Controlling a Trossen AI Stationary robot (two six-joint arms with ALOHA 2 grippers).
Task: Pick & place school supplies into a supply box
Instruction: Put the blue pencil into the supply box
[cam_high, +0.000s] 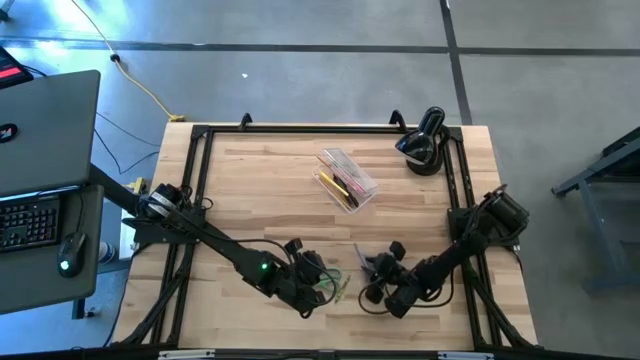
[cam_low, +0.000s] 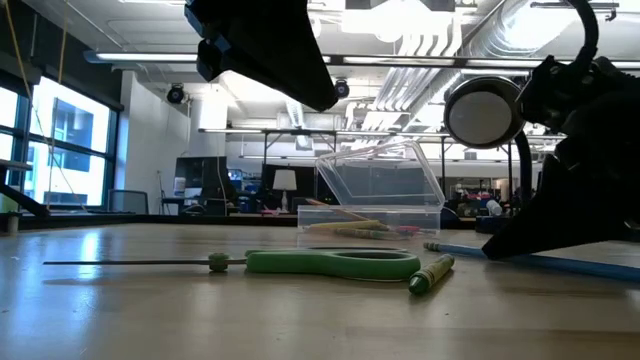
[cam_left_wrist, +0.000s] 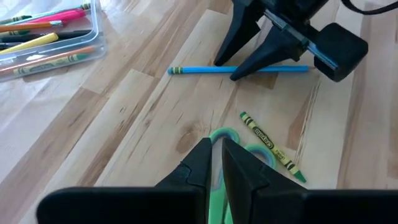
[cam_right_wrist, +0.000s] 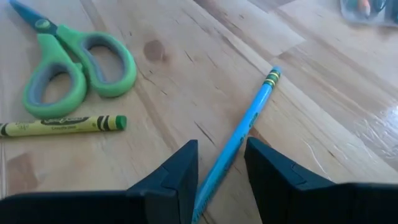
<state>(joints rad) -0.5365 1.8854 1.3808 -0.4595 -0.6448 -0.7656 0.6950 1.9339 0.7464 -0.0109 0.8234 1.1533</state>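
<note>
Right gripper (cam_right_wrist: 221, 171): fingers parted, straddling the blue pencil (cam_right_wrist: 239, 138), which lies flat on the tabletop (cam_right_wrist: 311, 93) between them; no squeeze on it visible yet. Left gripper (cam_left_wrist: 214, 163): fingers narrow, almost together, holding nothing, poised above the green scissors (cam_left_wrist: 239, 142) at the near edge. A green crayon (cam_left_wrist: 272, 145) lies just beside the scissors. The supply box (cam_high: 346, 178), clear and shallow, sits mid-tabletop, well apart from both grippers, with several pencils already in it.

Risks, as judged:
- Pencil is thin and round; if the fingers close off-centre it could roll or pivot out.
- The pencil may tilt in transit and catch the box rim.
- Both arms crowd the same patch; contact likely if they move together.
</note>
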